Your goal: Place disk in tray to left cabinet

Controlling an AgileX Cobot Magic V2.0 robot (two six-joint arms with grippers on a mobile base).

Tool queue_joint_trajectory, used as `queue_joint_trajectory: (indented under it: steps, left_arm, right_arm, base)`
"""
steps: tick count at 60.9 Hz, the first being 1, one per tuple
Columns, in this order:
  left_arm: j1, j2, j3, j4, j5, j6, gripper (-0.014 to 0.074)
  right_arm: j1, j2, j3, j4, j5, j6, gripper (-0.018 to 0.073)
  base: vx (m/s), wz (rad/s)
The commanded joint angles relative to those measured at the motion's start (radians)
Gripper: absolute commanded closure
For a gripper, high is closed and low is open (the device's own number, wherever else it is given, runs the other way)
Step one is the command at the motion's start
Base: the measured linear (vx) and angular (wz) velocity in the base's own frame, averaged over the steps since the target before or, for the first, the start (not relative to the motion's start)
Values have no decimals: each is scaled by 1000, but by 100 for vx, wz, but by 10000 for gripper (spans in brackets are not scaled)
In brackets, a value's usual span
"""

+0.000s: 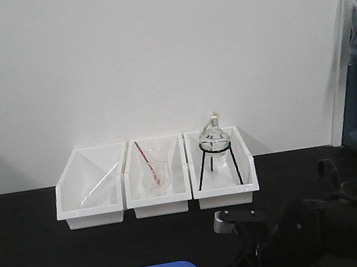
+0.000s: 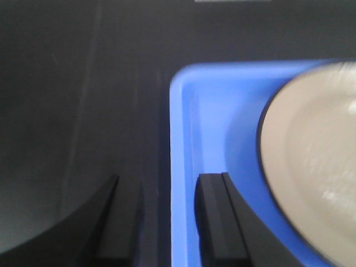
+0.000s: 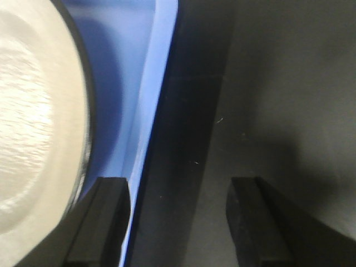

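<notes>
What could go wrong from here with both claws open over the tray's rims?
The disk lies loose in the tray; an uneven lift by the left claw and right claw could slide it off.
The rim sits close to one finger of the right claw, so closing may nudge the tray sideways.

1. Front view: bright, even light on the white wall (image 1: 152, 50); the black tabletop (image 1: 22, 257) swallows detail; the picture is soft and faintly grainy.
2. Left wrist view: dim and blurred all over; the disk (image 2: 311, 161) at right is smeared with pale glare.
3. Right wrist view: murky, with a soft shadow at lower right; the disk (image 3: 28, 111) is overexposed at left.
</notes>
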Motion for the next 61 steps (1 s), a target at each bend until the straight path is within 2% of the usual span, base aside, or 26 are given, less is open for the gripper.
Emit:
queue_joint_trajectory:
  steps: [1, 12, 21, 31, 54, 61]
  left_arm:
    - [-3, 95, -96, -10, 20, -4, 220]
    - [-3, 313, -238, -10, 128, -4, 220]
    - [-3, 455, -327, -10, 171, -4, 220]
    - [-3, 577, -383, -10, 173, 0, 220]
    - [-3, 722, -383, -10, 126, 0, 220]
    - [-3, 733, -383, -44, 126, 0, 220]
  right_arm:
    - [-3, -18, -63, 6, -5, -2, 114]
    - [-3, 0, -87, 7, -5, -2, 114]
    - [-3, 0, -86, 5, 7, -10, 114]
    - [-3, 0, -86, 5, 8, -10, 114]
    - [-3, 0, -86, 4, 6, -12, 114]
    - [-3, 0, -86, 4, 5, -12, 114]
  base:
    - [0, 0]
    - [0, 0]
    - [0, 0]
    - [0, 0]
    - [0, 0]
    - [0, 0]
